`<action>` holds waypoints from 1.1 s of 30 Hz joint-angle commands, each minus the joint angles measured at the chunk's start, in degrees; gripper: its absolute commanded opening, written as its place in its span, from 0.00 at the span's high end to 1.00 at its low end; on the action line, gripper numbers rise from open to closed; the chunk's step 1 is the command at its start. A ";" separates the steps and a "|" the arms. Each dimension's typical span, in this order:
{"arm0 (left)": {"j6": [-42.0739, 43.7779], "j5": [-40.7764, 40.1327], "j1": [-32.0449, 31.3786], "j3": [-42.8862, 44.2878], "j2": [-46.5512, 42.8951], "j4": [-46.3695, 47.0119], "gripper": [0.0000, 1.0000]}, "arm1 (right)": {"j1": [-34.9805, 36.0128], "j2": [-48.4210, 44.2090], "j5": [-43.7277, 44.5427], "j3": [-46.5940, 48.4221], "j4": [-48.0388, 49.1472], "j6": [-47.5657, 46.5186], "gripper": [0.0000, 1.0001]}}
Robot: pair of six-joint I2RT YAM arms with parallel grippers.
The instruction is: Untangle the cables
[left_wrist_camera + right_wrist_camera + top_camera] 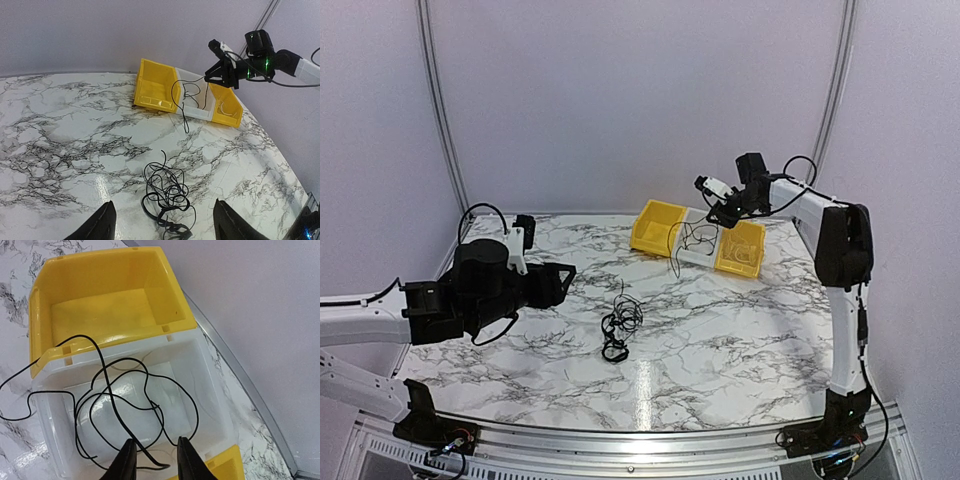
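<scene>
My right gripper (155,446) sat parted over the white bin (215,400), presumably to drop a freed cable (102,362) there. My left gripper (164,205) was spread to the left of the tangle (167,192).

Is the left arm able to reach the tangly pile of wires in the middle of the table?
Probably yes. The left gripper is open and points at the tangle, and nothing lies between them on the table.
</scene>
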 commanded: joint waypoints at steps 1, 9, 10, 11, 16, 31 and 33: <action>0.43 -0.62 -0.02 -1.62 -0.37 2.15 0.31 | 0.34 -5.98 1.43 1.60 -6.88 -0.90 0.69; 1.32 0.43 -0.05 -1.69 0.84 3.42 0.31 | 3.28 -11.86 3.42 -4.32 -10.39 -5.21 0.56; 1.45 0.46 -0.03 -1.64 1.01 3.46 0.30 | 4.00 -12.29 2.85 -4.70 -11.26 -5.89 0.58; 1.62 0.47 -0.03 -1.52 1.16 3.55 0.30 | 4.91 -12.70 2.07 -5.33 -11.97 -6.21 0.59; 1.84 1.00 -0.02 -0.40 2.22 3.43 0.30 | 9.04 -12.72 -2.67 -9.36 -14.56 -2.87 0.57; -1.08 0.03 -0.11 -0.78 0.14 0.79 0.30 | 13.69 -3.11 0.46 -6.74 -10.70 9.19 0.48; -1.46 -0.24 -0.16 -0.93 -0.20 0.47 0.30 | 13.87 -1.78 0.23 -5.97 -10.51 9.72 0.48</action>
